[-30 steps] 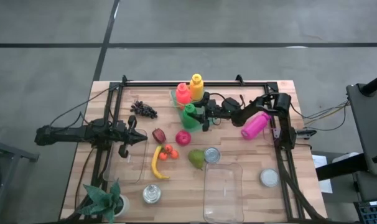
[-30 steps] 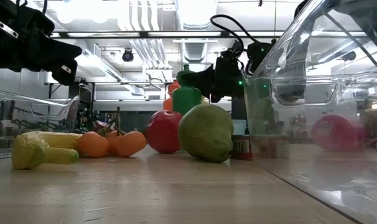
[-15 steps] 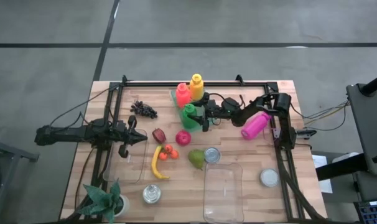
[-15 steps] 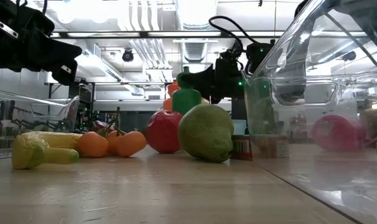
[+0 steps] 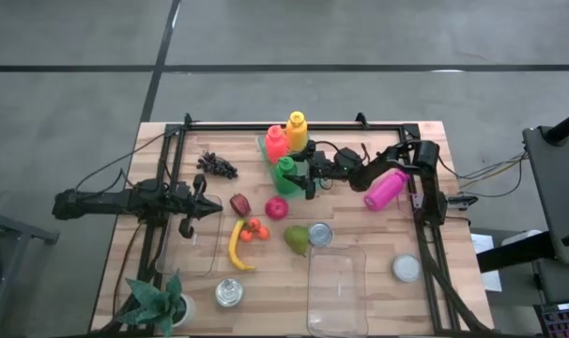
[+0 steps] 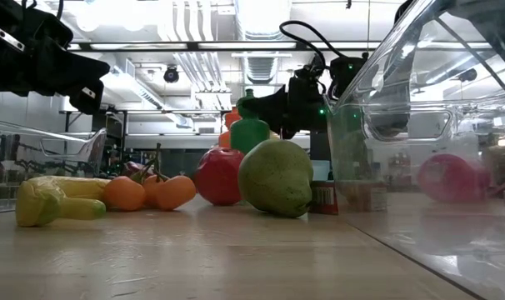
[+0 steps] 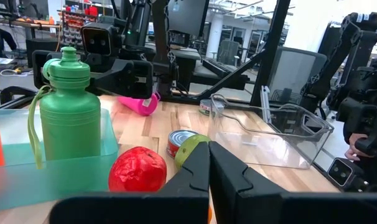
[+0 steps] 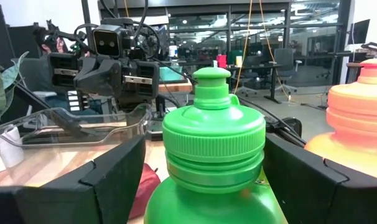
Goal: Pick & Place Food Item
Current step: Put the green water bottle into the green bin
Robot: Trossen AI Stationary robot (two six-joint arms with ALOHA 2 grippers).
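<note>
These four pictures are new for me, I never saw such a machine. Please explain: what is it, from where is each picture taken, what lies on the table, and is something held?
It is a robot with two dark arms at a wooden table. Each arm ends in a two-finger tool. One picture looks down from above, one looks level across the table top, and two come from cameras on the wrists.

On the table lie a banana, a pear, a red apple, grapes, a can, a pink bottle and clear containers.

The right tool stands open around the neck of the green bottle, not yet gripping it. The left tool is shut, holds nothing, and waits at the table's left side.
</note>
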